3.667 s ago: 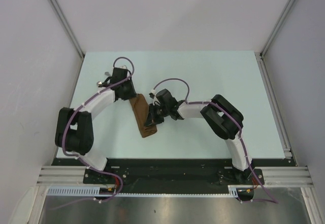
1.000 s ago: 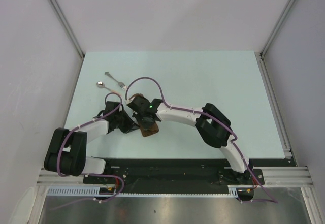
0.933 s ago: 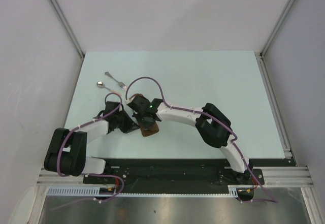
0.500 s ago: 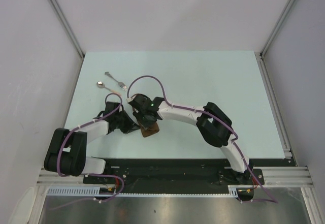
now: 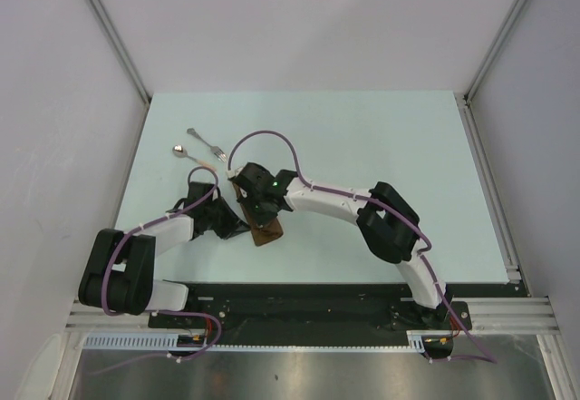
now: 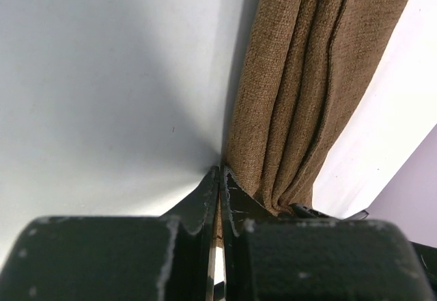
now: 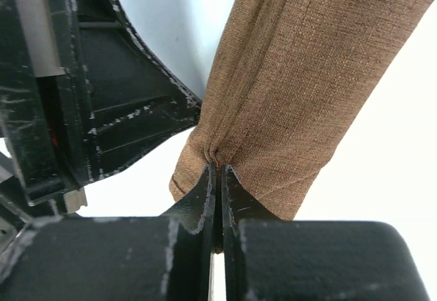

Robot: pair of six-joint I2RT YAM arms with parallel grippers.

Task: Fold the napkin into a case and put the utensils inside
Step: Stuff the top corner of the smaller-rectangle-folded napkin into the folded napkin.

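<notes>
The brown napkin (image 5: 265, 231) lies folded into a narrow strip near the table's front, mostly under the two gripper heads. My left gripper (image 5: 239, 226) is shut on the strip's left edge; in the left wrist view its jaws (image 6: 220, 173) pinch the cloth (image 6: 293, 96). My right gripper (image 5: 260, 211) is shut on a fold of the same cloth from above; the right wrist view shows the cloth (image 7: 300, 89) nipped at the jaw tips (image 7: 217, 170). The silver fork (image 5: 207, 143) and the spoon (image 5: 184, 153) lie at the back left, apart from the cloth.
The left gripper's black body (image 7: 102, 96) sits close beside the right gripper. White enclosure walls (image 5: 72, 101) stand on both sides, with metal rails (image 5: 485, 173) along the table's right edge and black arm mounts (image 5: 299, 300) at the front.
The left arm has swung from the back left to the strip's near left edge and shut on it. The right gripper stayed over the strip and turned.
</notes>
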